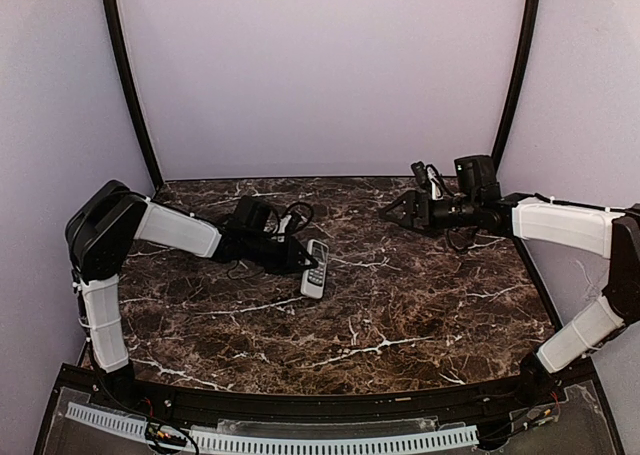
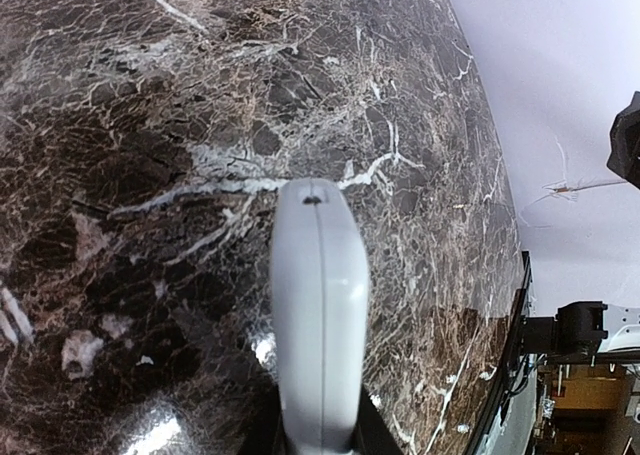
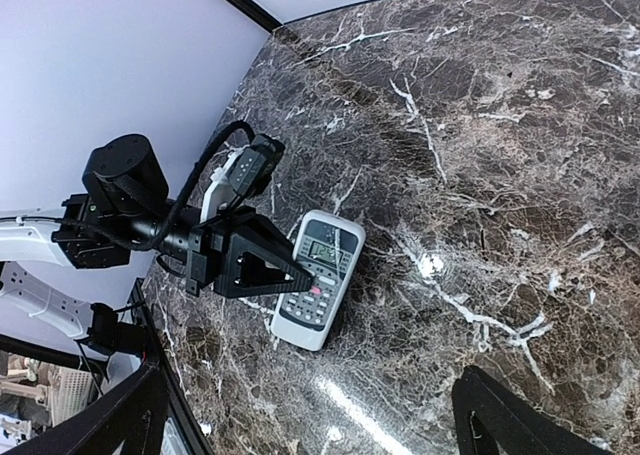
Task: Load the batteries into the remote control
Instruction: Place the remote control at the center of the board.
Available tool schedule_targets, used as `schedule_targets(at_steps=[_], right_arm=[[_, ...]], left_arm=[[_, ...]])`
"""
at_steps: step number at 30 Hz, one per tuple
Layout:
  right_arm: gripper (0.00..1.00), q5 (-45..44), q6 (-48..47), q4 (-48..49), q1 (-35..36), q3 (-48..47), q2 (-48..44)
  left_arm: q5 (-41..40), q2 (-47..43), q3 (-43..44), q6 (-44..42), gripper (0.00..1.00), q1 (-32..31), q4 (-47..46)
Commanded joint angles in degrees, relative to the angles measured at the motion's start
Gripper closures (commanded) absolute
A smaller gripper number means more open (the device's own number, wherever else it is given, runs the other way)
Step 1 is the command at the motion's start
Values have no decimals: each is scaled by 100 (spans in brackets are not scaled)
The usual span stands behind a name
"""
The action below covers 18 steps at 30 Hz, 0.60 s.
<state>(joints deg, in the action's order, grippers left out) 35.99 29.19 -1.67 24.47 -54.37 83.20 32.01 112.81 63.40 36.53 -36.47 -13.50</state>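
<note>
The white remote control is at the middle left of the marble table, button face up, as the right wrist view shows. My left gripper is shut on the remote's button face and back, at one long edge. In the left wrist view the remote's plain white edge sticks out from between the dark fingers. In the right wrist view one left finger lies over the buttons. My right gripper is open and empty, held above the table at the back right, its fingers wide apart. No batteries show in any view.
The marble table is walled by pale panels at the back and sides, with black curved posts in the rear corners. A white slotted rail runs along the near edge between the arm bases.
</note>
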Motion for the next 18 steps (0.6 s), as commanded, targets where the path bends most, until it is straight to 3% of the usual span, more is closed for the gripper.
schedule_targets(at_steps=[1, 18], right_arm=[[1, 76, -10, 146, -31, 84, 7], [1, 110, 7, 145, -31, 60, 56]], left_arm=[[-63, 122, 104, 58, 93, 80, 216], [-449, 251, 308, -184, 70, 140, 970]])
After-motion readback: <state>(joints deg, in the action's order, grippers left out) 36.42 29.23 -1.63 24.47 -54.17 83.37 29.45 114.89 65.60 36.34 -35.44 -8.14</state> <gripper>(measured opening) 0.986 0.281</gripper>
